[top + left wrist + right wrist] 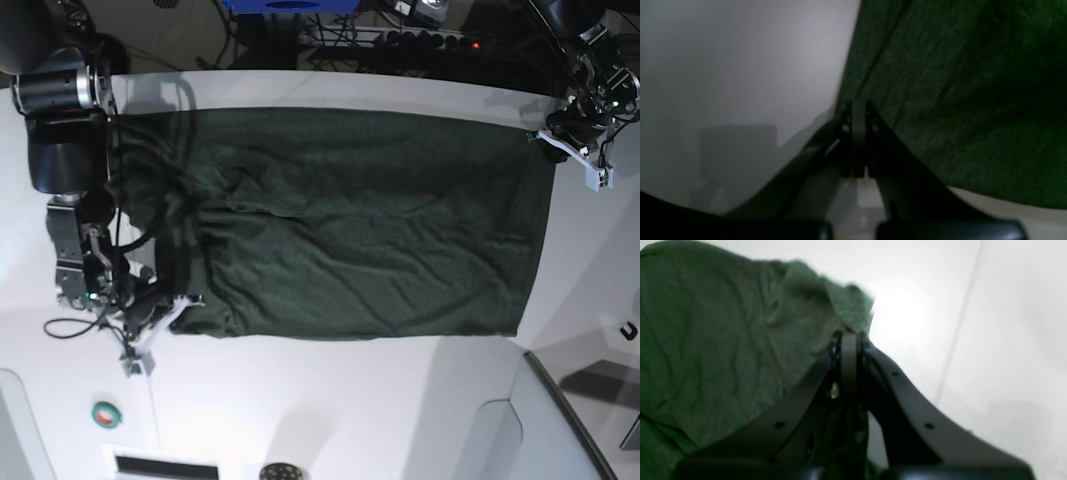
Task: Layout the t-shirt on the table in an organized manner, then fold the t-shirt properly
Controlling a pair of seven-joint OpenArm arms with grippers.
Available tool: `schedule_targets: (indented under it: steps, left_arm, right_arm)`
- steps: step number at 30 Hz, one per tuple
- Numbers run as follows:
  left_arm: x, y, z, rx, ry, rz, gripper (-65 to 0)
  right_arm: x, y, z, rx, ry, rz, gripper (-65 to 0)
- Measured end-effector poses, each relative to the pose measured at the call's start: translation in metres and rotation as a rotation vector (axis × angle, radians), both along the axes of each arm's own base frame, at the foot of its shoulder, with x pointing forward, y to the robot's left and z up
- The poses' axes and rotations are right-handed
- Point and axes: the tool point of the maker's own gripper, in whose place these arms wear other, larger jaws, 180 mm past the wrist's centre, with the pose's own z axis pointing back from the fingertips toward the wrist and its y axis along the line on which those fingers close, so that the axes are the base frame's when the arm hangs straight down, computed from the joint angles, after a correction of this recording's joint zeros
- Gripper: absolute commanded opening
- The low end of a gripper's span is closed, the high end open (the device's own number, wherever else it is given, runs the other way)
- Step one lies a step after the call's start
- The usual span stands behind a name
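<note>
Left sleeve end of the t-shirt [370, 225] is half hiding under the right arm, and both wrist views are coming out blurry. The right gripper [178, 303] is sitting clamped shut on the shirt's bunched near-left corner. The cloth is thin, wrinkly dark green knit, lying spread flat across the smooth white table [330, 410]. At the far-right corner the left gripper [548, 143] is pinching the hem, jaws fully closed.
</note>
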Motion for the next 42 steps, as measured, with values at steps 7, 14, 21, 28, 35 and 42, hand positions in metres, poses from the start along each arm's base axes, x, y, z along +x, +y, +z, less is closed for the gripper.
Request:
schedule_targets:
  steps: [7, 14, 21, 28, 35, 42]
  left_arm:
    - [-0.002, 0.004, 0.001, 0.010, 0.016, -0.010, -65.0]
    - [-0.001, 0.004, 0.002, 0.011, 0.014, -0.010, -65.0]
    - [0.001, 0.004, 0.002, 0.009, 0.013, -0.011, -65.0]
    - [0.001, 0.003, 0.002, 0.009, 0.013, -0.011, -65.0]
    - [0.003, 0.003, 0.011, 0.032, 0.000, -0.020, -65.0]
    - [0.014, -0.001, 0.028, 0.065, -0.052, -0.038, -65.0]
  right_arm:
    - [0.000, 0.008, 0.030, -0.020, -0.055, 0.038, -63.3]
    - [-0.039, 0.044, 0.055, -0.055, -0.105, 0.149, -63.3]
    - [-0.139, 0.142, 0.024, 0.007, -0.017, 0.432, -63.0]
    - [-0.182, 0.178, 0.001, 0.022, 0.083, 0.548, -42.2]
    - [-0.139, 0.136, 0.026, 0.033, 0.031, 0.367, -38.6]
    - [-0.055, 0.066, 0.006, 0.106, 0.109, 0.036, -37.8]
